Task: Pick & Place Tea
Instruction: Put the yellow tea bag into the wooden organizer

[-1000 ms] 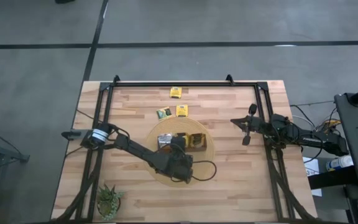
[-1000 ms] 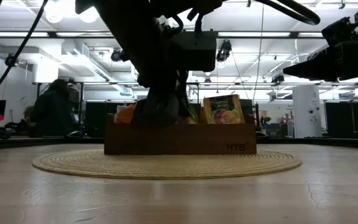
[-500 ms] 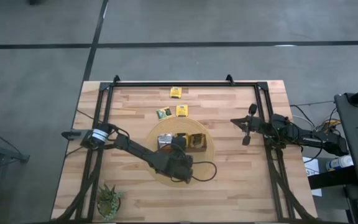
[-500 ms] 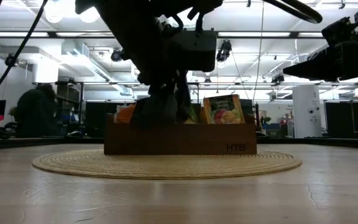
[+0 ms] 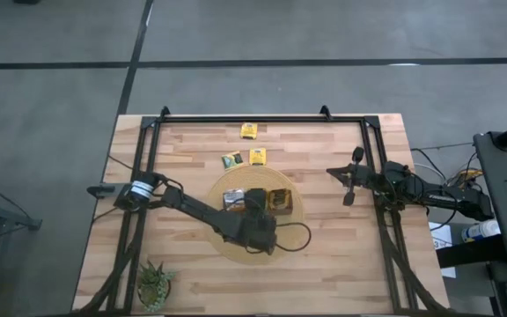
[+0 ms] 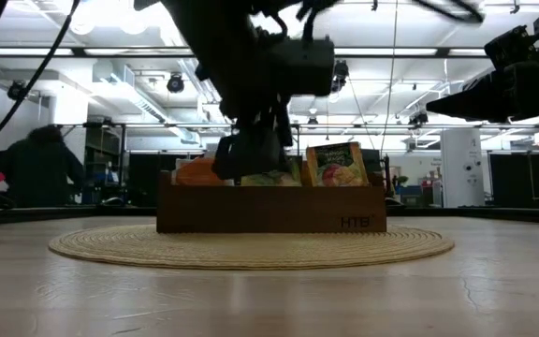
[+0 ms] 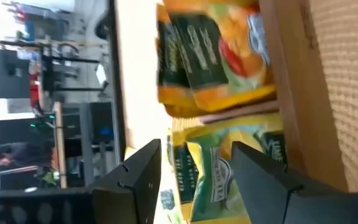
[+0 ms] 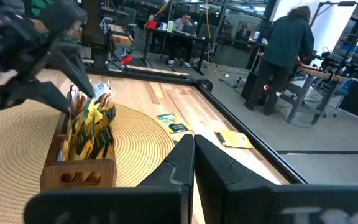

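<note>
wood table (image 5: 192, 282) in a workshop, round woven mat (image 5: 293, 220) at centre. brown box (image 5: 255, 201) on mat holds tea sachets (image 6: 336, 166). left tool (image 5: 252, 204) over the box, fingers spread, gripping nothing. three loose sachets (image 5: 250, 131) on table at 12 o'clock of mat. right tool (image 5: 347, 180) parked at 3 o'clock, fingers closed.

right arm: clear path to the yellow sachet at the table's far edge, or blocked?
Probably clear. The yellow sachet lies alone on bare wood at the far edge, nothing on it. The right gripper, shut, waits at the right side; the left gripper is busy over the box.
</note>
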Action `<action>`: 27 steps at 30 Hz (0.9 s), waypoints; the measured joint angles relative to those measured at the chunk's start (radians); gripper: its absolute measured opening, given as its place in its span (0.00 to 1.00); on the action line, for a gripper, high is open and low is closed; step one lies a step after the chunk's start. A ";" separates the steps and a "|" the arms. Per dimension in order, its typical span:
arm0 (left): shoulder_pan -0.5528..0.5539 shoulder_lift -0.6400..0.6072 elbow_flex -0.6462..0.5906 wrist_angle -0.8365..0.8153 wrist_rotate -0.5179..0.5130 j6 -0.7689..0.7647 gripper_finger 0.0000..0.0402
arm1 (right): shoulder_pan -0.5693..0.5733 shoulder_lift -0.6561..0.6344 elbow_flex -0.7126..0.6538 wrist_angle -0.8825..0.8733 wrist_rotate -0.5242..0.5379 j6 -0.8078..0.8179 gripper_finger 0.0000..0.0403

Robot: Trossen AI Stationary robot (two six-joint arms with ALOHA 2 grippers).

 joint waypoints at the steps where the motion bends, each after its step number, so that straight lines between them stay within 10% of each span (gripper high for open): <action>1: 0.005 0.000 -0.003 -0.007 0.006 -0.001 0.47 | 0.000 0.000 0.000 0.000 0.000 0.000 0.02; 10: 0.010 -0.067 0.015 -0.114 -0.192 -0.025 0.47 | 0.000 0.000 0.000 0.000 0.000 0.000 0.02; 27: 0.041 -0.291 -0.037 -0.056 0.081 -0.103 0.47 | 0.000 0.001 0.000 0.000 0.000 0.000 0.02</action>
